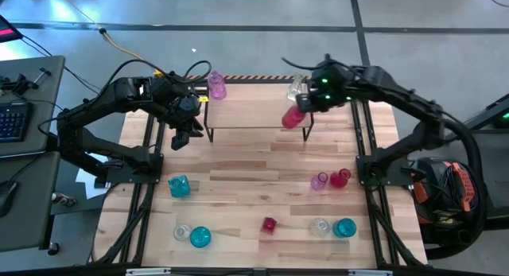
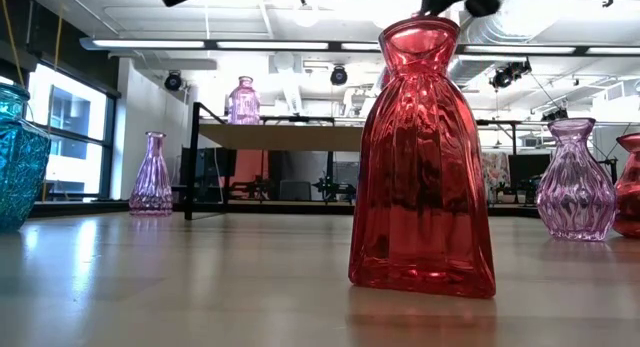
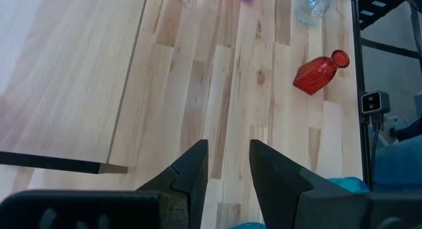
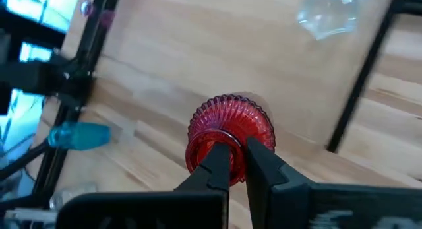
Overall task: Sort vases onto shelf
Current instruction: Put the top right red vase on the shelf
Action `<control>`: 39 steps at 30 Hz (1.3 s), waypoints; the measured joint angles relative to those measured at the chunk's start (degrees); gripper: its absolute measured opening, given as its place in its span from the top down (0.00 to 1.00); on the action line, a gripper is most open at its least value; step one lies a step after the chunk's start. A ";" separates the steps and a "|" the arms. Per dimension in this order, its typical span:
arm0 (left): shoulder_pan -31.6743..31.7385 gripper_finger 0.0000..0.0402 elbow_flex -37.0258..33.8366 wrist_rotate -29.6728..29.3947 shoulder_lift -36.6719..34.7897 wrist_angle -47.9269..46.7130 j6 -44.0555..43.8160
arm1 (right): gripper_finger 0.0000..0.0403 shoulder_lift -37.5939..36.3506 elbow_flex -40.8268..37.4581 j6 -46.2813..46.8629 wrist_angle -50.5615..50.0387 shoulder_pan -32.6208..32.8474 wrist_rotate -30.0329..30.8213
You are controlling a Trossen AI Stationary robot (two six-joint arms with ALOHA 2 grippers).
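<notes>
The shelf (image 1: pixel 254 109) stands at the table's far middle. A purple vase (image 1: pixel 216 85) stands on its far left corner and a clear vase (image 1: pixel 296 87) on its far right corner. My right gripper (image 4: pixel 239 164) is shut on a red ribbed vase (image 4: pixel 231 127), which is over the shelf's near right part (image 1: pixel 293 117). My left gripper (image 3: pixel 227 169) hangs open above the table, left of the shelf (image 1: pixel 179 137), with nothing between its fingers. Several more vases stand on the table nearer the front. My right gripper pinches the red vase's top end (image 4: pixel 227 144) between its two fingers, slanting down from the right. The mouth's rim shows around the fingertips. The round ribbed body hangs below them over the shelf's near edge; whether its base touches the shelf I cannot tell.
On the table stand a teal vase (image 1: pixel 180 185), a clear (image 1: pixel 182 231) and a teal one (image 1: pixel 200 237) at front left, a small red one (image 1: pixel 269 224), a pink (image 1: pixel 319 181) and a red (image 1: pixel 340 178), and a clear (image 1: pixel 320 226) and a teal (image 1: pixel 344 227).
</notes>
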 joint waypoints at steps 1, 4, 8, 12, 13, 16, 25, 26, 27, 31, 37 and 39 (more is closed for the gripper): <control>0.00 0.74 0.00 0.02 0.01 0.00 0.00 | 1.00 1.17 0.57 -0.64 -0.01 -0.02 0.01; 0.00 0.74 0.00 0.02 0.01 -0.02 0.00 | 1.00 4.73 3.65 -2.50 0.07 -0.04 0.05; 0.00 0.74 0.00 0.00 0.01 -0.01 0.00 | 1.00 9.72 10.30 -5.31 -0.05 -0.04 0.04; 0.00 0.74 0.00 0.01 0.01 -0.02 0.00 | 1.00 14.88 18.70 -8.24 -0.90 -0.45 0.03; 0.00 0.74 0.00 0.00 0.01 -0.02 0.00 | 1.00 16.25 20.81 -8.90 -1.52 -0.64 0.04; 0.00 0.74 0.00 0.02 0.01 0.00 0.00 | 1.00 20.19 26.88 -10.76 -4.12 -1.46 0.89; 0.00 0.74 0.00 0.00 0.01 -0.04 0.02 | 1.00 27.07 33.47 -14.41 -2.67 -5.30 0.11; 0.00 0.74 0.00 0.02 0.01 -0.04 0.00 | 1.00 27.33 33.13 -14.44 -3.14 -5.76 0.06; 0.00 0.74 0.00 0.00 0.01 -0.04 0.09 | 1.00 27.61 33.03 -14.44 -4.05 -6.31 0.28; 0.00 0.74 0.00 0.02 0.01 -0.03 1.50 | 1.00 28.41 32.87 -15.46 -5.80 -7.48 1.96; 0.00 0.74 0.00 0.02 0.03 0.00 1.15 | 1.00 28.22 32.92 -17.77 -5.93 -8.62 2.37; 0.00 0.74 0.00 0.02 0.03 0.01 0.30 | 1.00 28.57 32.94 -18.92 -5.57 -9.12 2.68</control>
